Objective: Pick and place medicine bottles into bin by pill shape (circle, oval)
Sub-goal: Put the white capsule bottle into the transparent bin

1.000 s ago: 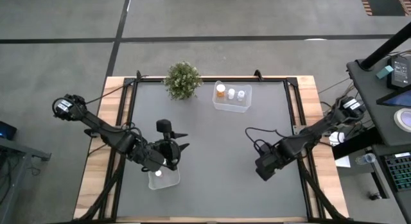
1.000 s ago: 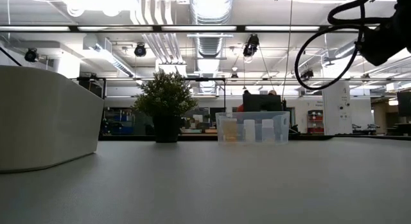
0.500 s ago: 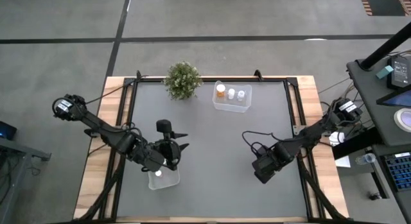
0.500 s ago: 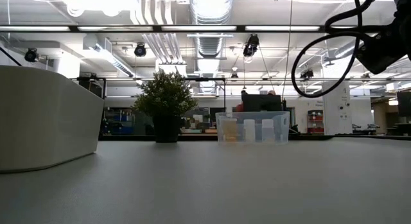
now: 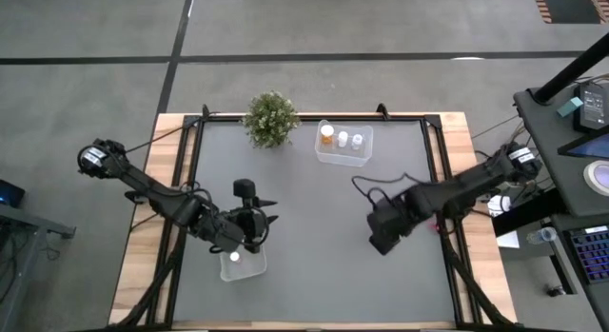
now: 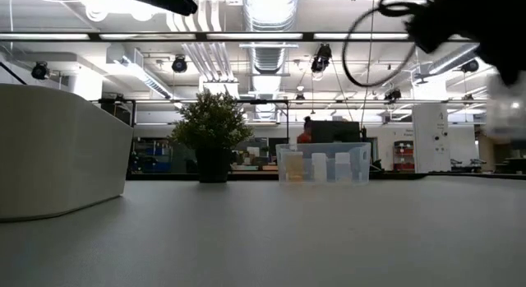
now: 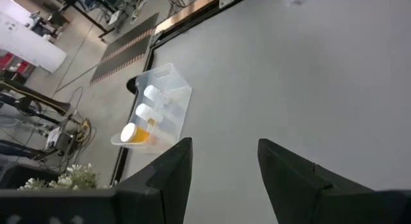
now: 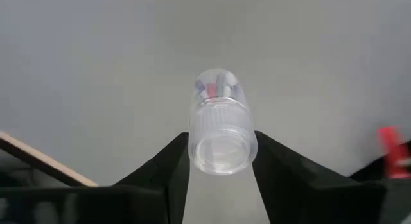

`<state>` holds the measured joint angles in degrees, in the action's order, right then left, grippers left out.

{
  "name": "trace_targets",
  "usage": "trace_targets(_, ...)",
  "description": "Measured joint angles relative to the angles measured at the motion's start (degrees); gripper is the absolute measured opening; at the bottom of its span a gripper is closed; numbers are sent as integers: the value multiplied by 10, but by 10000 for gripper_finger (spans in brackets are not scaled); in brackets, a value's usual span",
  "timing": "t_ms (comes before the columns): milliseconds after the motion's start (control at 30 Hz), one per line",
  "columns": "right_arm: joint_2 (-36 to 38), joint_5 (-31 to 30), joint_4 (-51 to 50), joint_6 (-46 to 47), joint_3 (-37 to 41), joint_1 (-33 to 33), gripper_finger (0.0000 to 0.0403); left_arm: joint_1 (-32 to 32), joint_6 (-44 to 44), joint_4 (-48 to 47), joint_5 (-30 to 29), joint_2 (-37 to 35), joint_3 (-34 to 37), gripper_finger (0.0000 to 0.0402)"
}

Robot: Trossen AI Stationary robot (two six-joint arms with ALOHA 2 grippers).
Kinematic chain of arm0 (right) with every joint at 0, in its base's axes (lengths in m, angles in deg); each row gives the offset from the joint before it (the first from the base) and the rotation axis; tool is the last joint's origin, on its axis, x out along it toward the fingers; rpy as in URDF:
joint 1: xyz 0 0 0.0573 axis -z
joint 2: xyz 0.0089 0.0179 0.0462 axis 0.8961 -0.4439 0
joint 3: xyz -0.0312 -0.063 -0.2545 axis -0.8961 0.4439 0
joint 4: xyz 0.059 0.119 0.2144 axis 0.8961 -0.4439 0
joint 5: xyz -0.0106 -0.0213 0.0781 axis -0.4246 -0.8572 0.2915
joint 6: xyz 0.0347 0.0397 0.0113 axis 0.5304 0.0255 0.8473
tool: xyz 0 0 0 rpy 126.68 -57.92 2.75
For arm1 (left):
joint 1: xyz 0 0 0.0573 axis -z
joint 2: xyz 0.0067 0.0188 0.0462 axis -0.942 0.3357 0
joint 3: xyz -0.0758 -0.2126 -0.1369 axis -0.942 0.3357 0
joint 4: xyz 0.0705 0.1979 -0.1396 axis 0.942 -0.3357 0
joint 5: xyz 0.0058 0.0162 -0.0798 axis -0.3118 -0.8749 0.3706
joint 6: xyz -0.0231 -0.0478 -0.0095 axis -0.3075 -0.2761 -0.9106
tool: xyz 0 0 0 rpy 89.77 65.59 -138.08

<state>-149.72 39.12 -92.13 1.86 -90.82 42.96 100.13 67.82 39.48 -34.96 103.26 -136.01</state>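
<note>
My right gripper (image 8: 221, 161) is shut on a small clear medicine bottle (image 8: 218, 115) with a white ribbed cap, over the table's right half (image 5: 381, 229). My left gripper (image 7: 221, 161) stands open, with nothing between its fingers, above the near-left bin (image 5: 244, 265), in which one white bottle (image 5: 233, 258) stands. The far clear bin (image 5: 344, 144) holds an orange bottle (image 5: 327, 134) and two pale ones. The left wrist view also shows that far bin (image 7: 156, 115). My right gripper pinches the bottle's white ribbed cap (image 8: 221, 146) between its two fingers, one on each side. The fingers come from above, pointing steeply down. The bottle hangs cap up below them, clear of the table.
A green bushy plant (image 5: 270, 118) stands at the far edge, left of the far bin. The table's middle (image 5: 314, 218) lies bare between the arms. A small red thing (image 8: 389, 144) lies by the right edge.
My right gripper has risen and gone toward the table's left and far edges, away from the right edge. My left gripper has sunk slightly.
</note>
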Motion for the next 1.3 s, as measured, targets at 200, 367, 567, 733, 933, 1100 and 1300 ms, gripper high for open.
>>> trace_targets(200, -35, -41, -102, -163, -137, 121, 143, -13, 53, 60, -1, -9, 25, 162)
trace_targets(367, -88, -43, -144, -336, -253, 244, 144, -19, 88, 99, -2, -27, 49, 162)
trace_targets(567, -197, -48, -184, -535, -388, 384, 145, -20, 90, 99, -21, -52, 59, 162)
trace_targets(733, -318, -77, -220, -676, -513, 483, 145, -20, 87, 103, -27, -81, 71, 162)
trace_targets(933, -435, -68, -254, -733, -612, 542, 145, -20, 87, 106, -28, -96, 86, 162)
trace_targets(1100, -465, -55, -250, -740, -626, 552, 146, -20, 87, 108, -28, -95, 90, 162)
trace_targets(1300, -488, -56, -246, -740, -618, 549, 146, -20, 88, 105, -28, -95, 92, 162)
